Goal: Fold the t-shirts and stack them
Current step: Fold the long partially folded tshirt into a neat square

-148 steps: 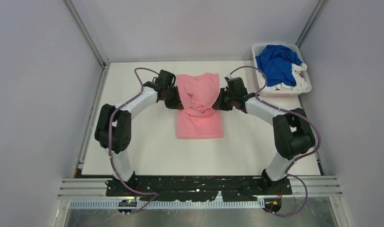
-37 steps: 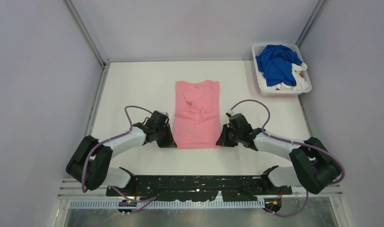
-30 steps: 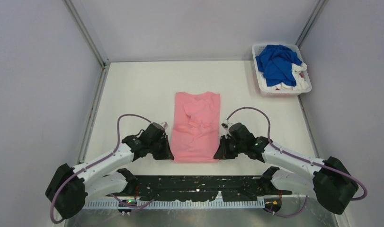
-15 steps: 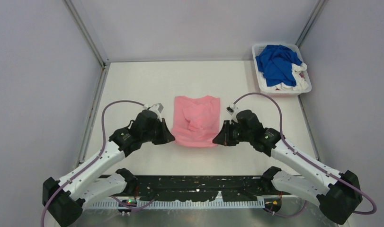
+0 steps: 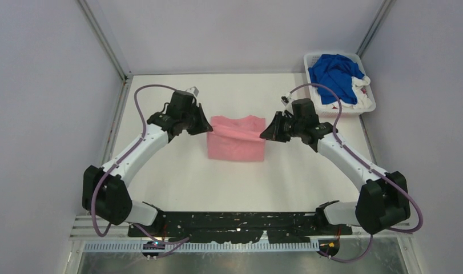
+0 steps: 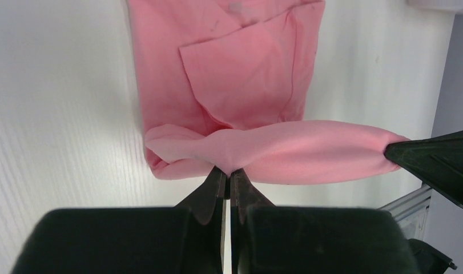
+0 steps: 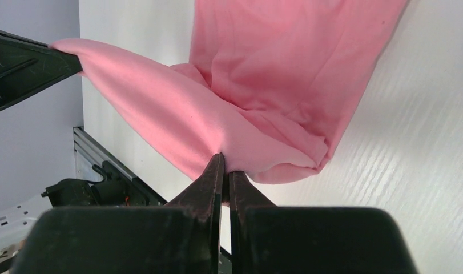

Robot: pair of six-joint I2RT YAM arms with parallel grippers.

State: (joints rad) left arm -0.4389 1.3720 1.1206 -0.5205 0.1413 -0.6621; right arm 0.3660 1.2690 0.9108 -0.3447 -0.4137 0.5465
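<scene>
The light pink t-shirt (image 5: 236, 145) lies partly folded in the middle of the table. My left gripper (image 5: 209, 129) is shut on its left corner and my right gripper (image 5: 262, 136) is shut on its right corner. Between them the near hem is lifted and stretched taut above the far half of the shirt. In the left wrist view the jaws (image 6: 226, 174) pinch the pink t-shirt (image 6: 240, 74). In the right wrist view the jaws (image 7: 224, 161) pinch the same pink t-shirt (image 7: 286, 68). A royal blue t-shirt (image 5: 333, 75) and white t-shirts (image 5: 360, 97) lie in the basket.
The white slatted basket (image 5: 313, 96) stands at the table's far right corner. Metal frame posts rise at the back left and back right. The black base rail runs along the near edge.
Both grippers, shut on the shirt's near corners, have lifted the near hem and carried it away from the bases over the far half, so the shirt is folded shorter.
</scene>
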